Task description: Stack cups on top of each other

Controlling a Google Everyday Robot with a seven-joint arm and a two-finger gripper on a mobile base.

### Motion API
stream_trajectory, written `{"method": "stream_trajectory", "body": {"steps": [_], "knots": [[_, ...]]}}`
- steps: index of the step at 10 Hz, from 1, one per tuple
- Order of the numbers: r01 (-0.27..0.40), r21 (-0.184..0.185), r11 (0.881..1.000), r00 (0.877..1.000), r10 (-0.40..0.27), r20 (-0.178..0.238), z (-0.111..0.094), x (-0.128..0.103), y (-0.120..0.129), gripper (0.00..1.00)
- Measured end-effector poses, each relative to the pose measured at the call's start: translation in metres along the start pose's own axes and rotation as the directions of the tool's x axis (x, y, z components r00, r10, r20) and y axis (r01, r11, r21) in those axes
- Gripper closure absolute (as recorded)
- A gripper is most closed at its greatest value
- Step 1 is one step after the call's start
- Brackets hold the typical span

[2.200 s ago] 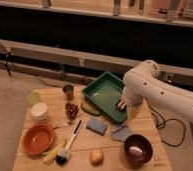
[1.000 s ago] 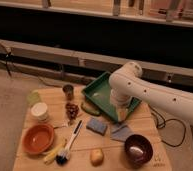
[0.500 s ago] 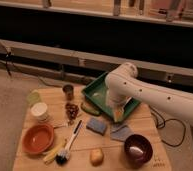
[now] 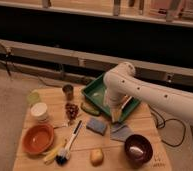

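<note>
Three cups [image 4: 39,111] — well left of pincer [image 4: 115,117] (at edge of green tray [image 4: 92,90])

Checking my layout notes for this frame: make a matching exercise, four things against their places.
1 white plastic cup
2 round orange bowl
3 dark purple bowl
4 gripper

A near-right corner of the wooden table
B at the green tray's near edge
C near-left corner
D left side, beside a pale green cup

Pairs: 1-D, 2-C, 3-A, 4-B
</note>
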Motion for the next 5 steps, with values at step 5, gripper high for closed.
{"method": "stream_trajectory", "body": {"steps": [5], "knots": [[-0.019,-0.012,1.0,0.999,0.02,0.027,0.0049,-0.0029,-0.0016,0.35]]}}
